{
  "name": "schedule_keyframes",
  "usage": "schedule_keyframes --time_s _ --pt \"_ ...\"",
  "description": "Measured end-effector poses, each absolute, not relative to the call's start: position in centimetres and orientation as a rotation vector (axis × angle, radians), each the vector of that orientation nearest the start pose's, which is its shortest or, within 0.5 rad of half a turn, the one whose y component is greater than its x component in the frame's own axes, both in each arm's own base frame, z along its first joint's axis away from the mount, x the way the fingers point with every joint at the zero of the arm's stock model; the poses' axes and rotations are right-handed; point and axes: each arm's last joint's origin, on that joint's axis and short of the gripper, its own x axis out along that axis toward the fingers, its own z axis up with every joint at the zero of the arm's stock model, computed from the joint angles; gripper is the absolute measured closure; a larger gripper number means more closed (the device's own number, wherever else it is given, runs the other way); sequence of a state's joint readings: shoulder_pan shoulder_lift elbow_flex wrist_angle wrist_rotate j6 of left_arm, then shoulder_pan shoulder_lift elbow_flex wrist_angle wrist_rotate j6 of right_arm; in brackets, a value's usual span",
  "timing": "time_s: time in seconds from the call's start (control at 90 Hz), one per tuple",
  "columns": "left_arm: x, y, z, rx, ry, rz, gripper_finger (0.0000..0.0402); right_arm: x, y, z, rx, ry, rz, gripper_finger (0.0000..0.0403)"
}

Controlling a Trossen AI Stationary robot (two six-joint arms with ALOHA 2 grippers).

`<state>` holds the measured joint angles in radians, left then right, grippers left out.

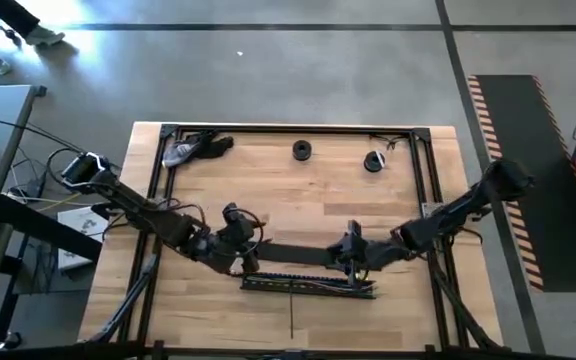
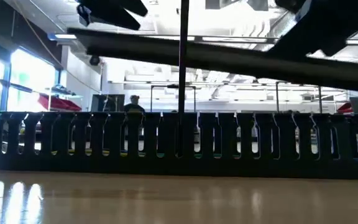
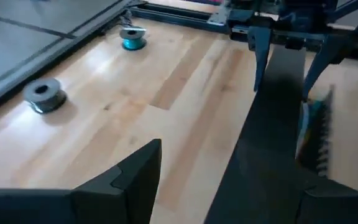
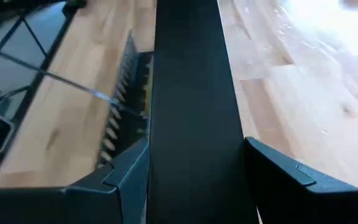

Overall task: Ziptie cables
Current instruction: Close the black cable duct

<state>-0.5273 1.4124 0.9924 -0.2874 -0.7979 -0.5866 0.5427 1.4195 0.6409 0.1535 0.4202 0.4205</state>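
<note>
Pale wooden tabletop (image 1: 298, 190): the right (image 1: 351, 248) gripper clamps one end of a long flat black cover strip (image 1: 293, 253), held lengthwise just above the black slotted channel (image 1: 308, 284) cradling thin pale cables (image 3: 305, 124).

My count on the tabletop (image 1: 208, 310): two arms, one channel, one flat cover strip, two spools.

I see two hands, the left hand (image 1: 240, 240) and the right hand (image 1: 348, 245), each with two fingers; one slotted black channel (image 1: 308, 285); one long flat black strip (image 1: 293, 253) held by the right hand; two small round spools (image 1: 301, 150) (image 1: 373, 160); one person (image 2: 133, 107) in the room behind.
</note>
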Motion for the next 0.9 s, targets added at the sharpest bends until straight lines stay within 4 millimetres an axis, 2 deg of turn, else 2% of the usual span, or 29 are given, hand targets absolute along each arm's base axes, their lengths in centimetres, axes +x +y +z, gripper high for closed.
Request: schedule_keyframes --time_s 0.211,0.344,0.489,0.733,0.9 --pt "25.2 -15.1 26.2 -0.222 0.442 0.353 0.0219 25.7 16.4 17.4 0.034 0.637 -0.022 0.0197" --pt "24.5 -16.2 26.0 -0.269 0.442 0.334 0.0224 27.4 17.7 16.9 -0.005 0.703 -0.075 0.0197" --pt "24.1 -17.5 25.2 -0.299 0.454 0.326 0.0225 28.5 18.9 15.4 -0.023 0.761 -0.055 0.0197" --pt "24.4 -19.5 22.5 -0.32 0.49 0.332 0.0226 28.4 19.8 14.8 0.003 0.777 -0.056 0.0197" --pt "24.7 -19.8 21.5 -0.317 0.508 0.349 0.0226 28.3 19.8 15.0 0.02 0.769 -0.066 0.0197"
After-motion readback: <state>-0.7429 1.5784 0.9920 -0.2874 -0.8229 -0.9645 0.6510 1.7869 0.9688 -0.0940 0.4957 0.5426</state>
